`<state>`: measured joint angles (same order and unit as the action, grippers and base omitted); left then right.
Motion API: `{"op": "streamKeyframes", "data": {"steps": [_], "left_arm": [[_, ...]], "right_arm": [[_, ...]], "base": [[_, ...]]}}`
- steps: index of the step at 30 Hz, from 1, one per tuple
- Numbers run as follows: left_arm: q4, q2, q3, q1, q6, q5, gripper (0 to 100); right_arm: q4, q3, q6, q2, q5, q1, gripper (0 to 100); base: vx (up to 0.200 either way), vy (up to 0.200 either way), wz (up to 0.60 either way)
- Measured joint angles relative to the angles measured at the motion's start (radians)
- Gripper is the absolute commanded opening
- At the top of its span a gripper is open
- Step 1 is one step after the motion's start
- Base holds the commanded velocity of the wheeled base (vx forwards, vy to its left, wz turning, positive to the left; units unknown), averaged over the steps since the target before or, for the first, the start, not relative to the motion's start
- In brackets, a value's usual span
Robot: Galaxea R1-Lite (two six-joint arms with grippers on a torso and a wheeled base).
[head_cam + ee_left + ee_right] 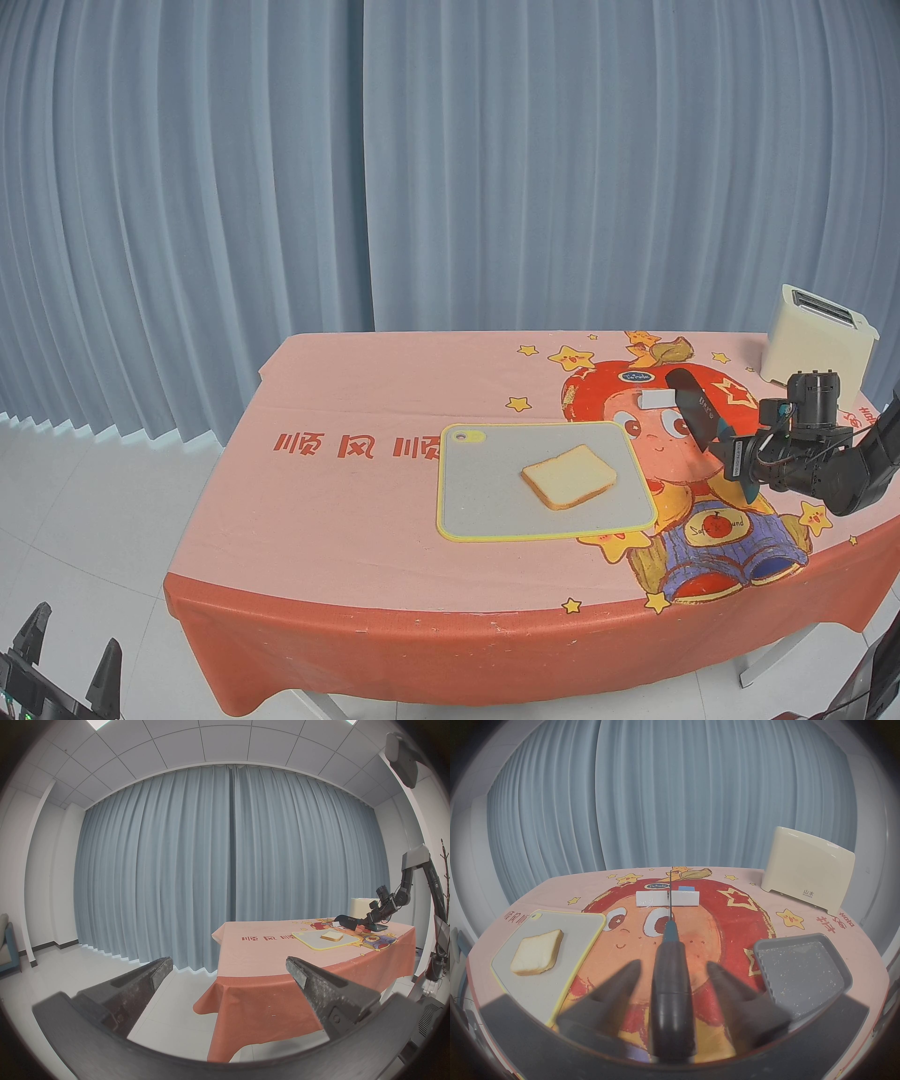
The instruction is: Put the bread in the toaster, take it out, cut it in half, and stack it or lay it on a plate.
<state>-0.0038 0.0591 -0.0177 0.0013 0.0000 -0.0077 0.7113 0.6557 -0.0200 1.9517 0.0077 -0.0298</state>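
Observation:
A slice of bread [569,475] [536,951] lies flat on the grey, yellow-rimmed cutting board [487,497] at the table's middle. The cream toaster [817,342] [808,867] stands at the far right corner. A dark-handled knife [696,405] [670,982] stands blade on edge, its tip at a small white holder [651,898]. My right gripper [741,459] [672,966] is open, its fingers on either side of the handle with gaps showing. A grey plate [801,973] sits to the knife's right. My left gripper [66,656] [228,966] hangs open, low off the table's front left.
An orange cartoon-print cloth [375,525] covers the table. A blue curtain [375,169] hangs behind it. Bare cloth lies left of the board and along the front edge.

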Motion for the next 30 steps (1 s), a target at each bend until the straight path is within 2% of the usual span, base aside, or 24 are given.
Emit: {"op": "streamKeyframes", "data": {"steps": [20,30], "left_arm": [[0.000,0.000,0.000,0.000,0.000,0.000,100],[0.000,0.000,0.000,0.000,0.000,0.000,100]], "right_arm": [[0.003,0.012,-0.006,-0.010,-0.003,-0.032,0],[0.003,0.016,-0.005,-0.040,0.000,-0.025,0]], "base": [[0.000,0.000,0.00],[0.000,0.000,0.00]]}}
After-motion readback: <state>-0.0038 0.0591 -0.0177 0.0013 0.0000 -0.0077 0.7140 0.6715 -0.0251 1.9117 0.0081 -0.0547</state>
